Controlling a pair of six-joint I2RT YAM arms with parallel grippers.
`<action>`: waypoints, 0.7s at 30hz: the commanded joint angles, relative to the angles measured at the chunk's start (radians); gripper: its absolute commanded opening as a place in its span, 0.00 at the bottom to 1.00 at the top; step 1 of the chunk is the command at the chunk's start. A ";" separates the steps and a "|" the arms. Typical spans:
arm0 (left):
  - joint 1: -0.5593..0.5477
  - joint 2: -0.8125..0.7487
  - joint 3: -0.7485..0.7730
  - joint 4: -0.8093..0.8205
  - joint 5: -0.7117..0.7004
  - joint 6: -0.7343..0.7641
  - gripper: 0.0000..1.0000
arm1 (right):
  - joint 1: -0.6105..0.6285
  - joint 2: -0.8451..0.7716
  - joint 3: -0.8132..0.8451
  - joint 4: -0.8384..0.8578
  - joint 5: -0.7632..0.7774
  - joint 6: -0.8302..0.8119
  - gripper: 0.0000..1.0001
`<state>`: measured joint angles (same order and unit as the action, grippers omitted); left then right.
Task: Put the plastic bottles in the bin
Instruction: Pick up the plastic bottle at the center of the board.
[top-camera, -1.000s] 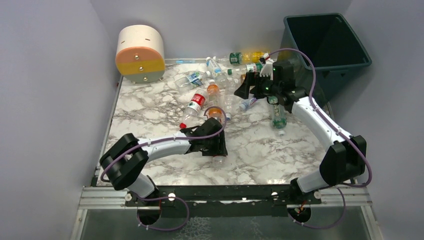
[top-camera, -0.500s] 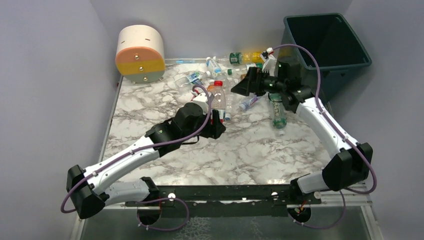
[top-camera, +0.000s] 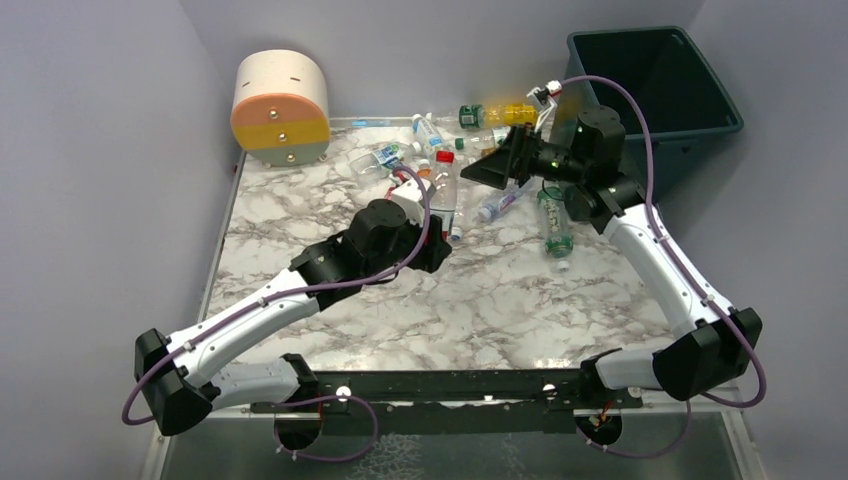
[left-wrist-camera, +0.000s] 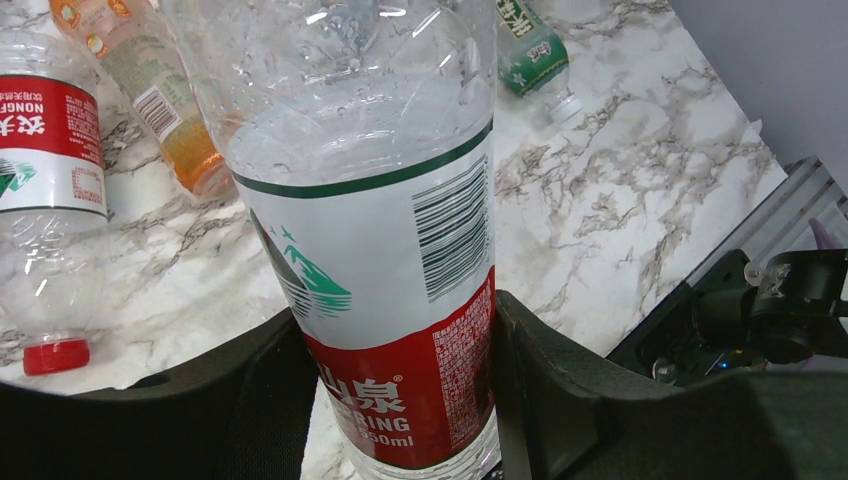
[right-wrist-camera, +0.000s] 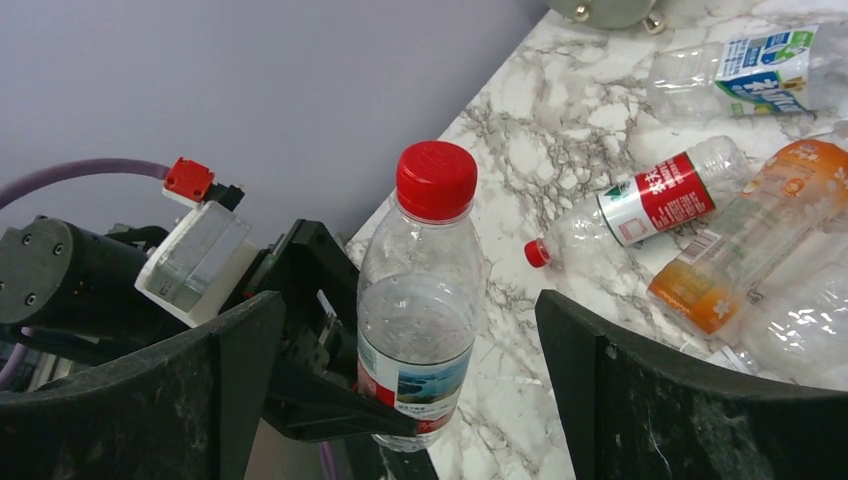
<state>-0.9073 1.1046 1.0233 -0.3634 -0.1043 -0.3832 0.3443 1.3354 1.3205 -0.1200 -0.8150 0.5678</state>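
bright, even light, soft shadows, sharp frames (small glints on the bottle (left-wrist-camera: 370, 150)).

Lab: grey-walled marble-top robot table (top-camera: 520, 300)

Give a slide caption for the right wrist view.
Left gripper holds a red-capped bottle upright before the open right gripper.

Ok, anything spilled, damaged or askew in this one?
No spill or damage shows. One red-capped water bottle stands upright only because the left gripper holds it, facing the open right gripper; the other bottles lie scattered on their sides on the marble table.
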 joint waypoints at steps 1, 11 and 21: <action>-0.005 0.013 0.056 0.054 0.022 0.031 0.52 | 0.029 0.025 0.004 0.021 -0.030 0.006 0.99; -0.005 0.040 0.066 0.077 0.054 0.022 0.52 | 0.126 0.086 0.014 0.037 0.011 -0.001 0.99; -0.005 0.046 0.078 0.084 0.063 0.023 0.52 | 0.184 0.146 0.012 0.015 0.069 -0.031 0.99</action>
<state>-0.9073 1.1477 1.0576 -0.3172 -0.0662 -0.3717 0.5129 1.4643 1.3201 -0.1074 -0.7776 0.5560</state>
